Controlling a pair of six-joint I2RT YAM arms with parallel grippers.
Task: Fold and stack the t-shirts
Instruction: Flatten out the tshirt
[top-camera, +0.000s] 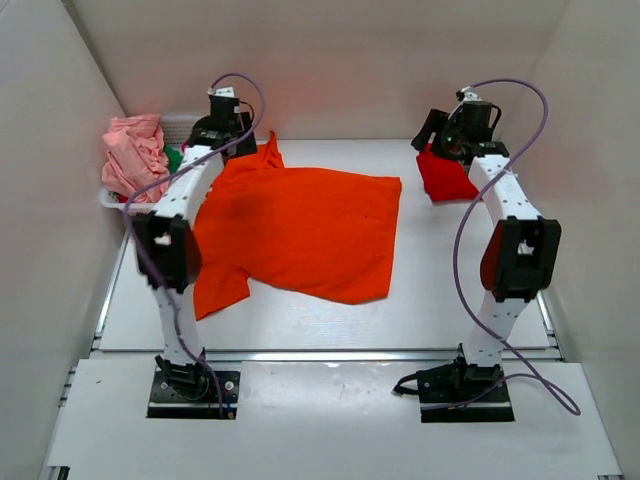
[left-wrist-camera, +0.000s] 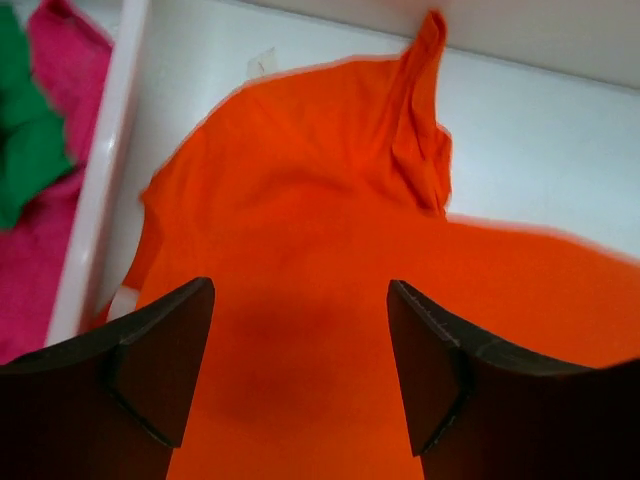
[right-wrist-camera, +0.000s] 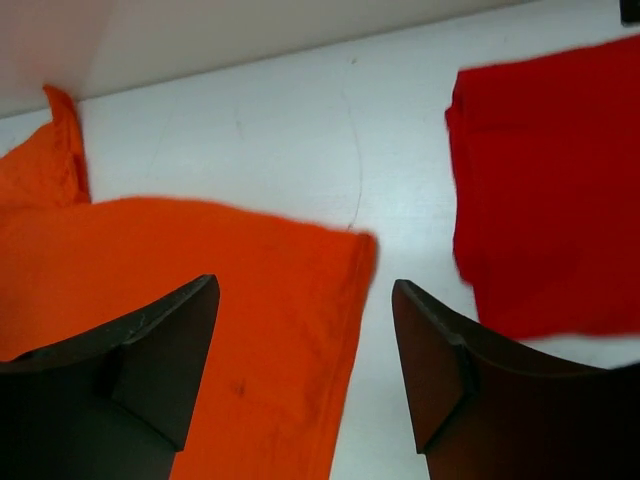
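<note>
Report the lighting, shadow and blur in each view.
Top view: even soft light, sharp, a faint shadow on the orange shirt beside the left arm. Left wrist view: smeared cloth edges, a dark shadow patch between the fingers of the left hand. Right wrist view: blurred hems, red shirt oversaturated, no glare.

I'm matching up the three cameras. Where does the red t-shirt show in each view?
Top external: red t-shirt lies far right on the table.
Left wrist: not in it.
Right wrist: red t-shirt fills the upper right.
Shared landmark: the orange t-shirt, whose upturned sleeve tip shows in all three views.
</note>
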